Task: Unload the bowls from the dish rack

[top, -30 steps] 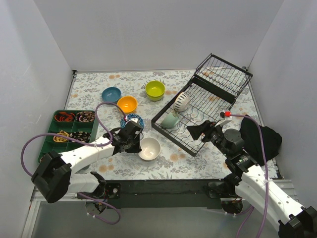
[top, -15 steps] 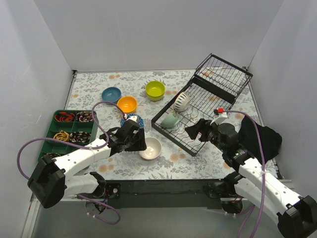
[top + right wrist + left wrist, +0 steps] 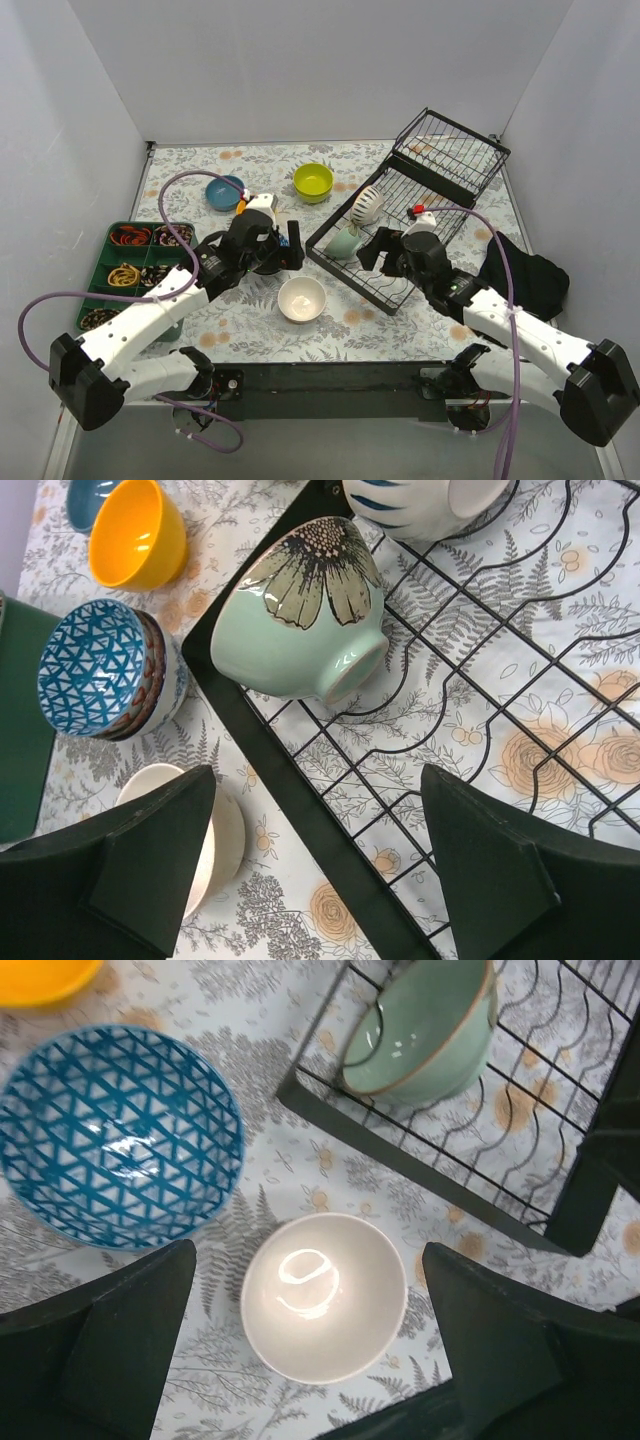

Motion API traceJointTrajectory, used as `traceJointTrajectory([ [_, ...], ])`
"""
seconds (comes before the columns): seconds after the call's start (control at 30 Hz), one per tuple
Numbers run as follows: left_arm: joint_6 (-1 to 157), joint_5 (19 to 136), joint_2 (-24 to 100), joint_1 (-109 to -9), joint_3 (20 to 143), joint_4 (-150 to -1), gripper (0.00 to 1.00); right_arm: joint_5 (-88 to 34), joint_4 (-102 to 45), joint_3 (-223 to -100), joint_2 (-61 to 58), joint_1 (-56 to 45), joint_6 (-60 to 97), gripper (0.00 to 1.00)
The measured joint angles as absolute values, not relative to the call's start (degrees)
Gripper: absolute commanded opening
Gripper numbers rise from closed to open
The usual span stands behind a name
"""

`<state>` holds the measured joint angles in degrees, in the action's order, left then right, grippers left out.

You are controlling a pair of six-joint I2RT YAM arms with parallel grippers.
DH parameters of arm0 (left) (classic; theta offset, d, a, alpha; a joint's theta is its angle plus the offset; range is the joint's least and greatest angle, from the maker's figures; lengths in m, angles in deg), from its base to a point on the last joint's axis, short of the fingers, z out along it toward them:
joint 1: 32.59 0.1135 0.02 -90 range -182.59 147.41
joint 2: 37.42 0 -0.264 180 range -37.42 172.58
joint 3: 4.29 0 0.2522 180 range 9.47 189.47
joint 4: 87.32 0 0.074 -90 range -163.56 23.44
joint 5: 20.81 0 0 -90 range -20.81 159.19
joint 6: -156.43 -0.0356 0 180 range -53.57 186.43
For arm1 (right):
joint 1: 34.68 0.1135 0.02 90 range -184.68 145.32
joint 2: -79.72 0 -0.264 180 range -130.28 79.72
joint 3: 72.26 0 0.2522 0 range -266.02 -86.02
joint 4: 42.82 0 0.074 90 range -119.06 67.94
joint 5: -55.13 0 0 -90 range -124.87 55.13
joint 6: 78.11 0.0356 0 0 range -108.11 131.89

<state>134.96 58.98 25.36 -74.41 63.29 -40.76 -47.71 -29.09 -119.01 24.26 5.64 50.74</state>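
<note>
Right wrist view shows a flower on the pale-green bowl (image 3: pixel 300 610) (unseen overhead); left gripper (image 3: pixel 308 1260) and right gripper (image 3: pixel 315 780) gape empty.

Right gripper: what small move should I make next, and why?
Probably ease the right gripper forward and down onto the pale-green bowl. Its jaws are open and empty, and that bowl lies tipped on its side in the dish rack just ahead of them, nearer than the striped bowl.
</note>
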Motion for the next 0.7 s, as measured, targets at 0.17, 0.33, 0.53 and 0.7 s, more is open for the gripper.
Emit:
traceJointTrajectory([
  [0.17, 131.1, 56.9, 25.3, -69.0, 63.8, -41.7, 0.98, -52.1, -29.3, -120.9, 18.3, 8.6, 54.5, 0.97],
  [0.33, 129.9, 57.6, 23.4, -60.2, 60.8, -46.2, 0.98, -55.7, -30.5, -122.3, 12.9, 10.5, 58.0, 0.99],
  [0.53, 129.7, 59.2, 21.6, -53.1, 56.4, -48.8, 0.98, -58.8, -33.0, -125.0, 6.9, 12.2, 61.3, 0.99],
  [0.7, 129.7, 59.1, 20.2, -52.1, 54.8, -49.6, 0.98, -61.3, -34.9, -128.4, 2.9, 13.8, 63.6, 0.99],
])
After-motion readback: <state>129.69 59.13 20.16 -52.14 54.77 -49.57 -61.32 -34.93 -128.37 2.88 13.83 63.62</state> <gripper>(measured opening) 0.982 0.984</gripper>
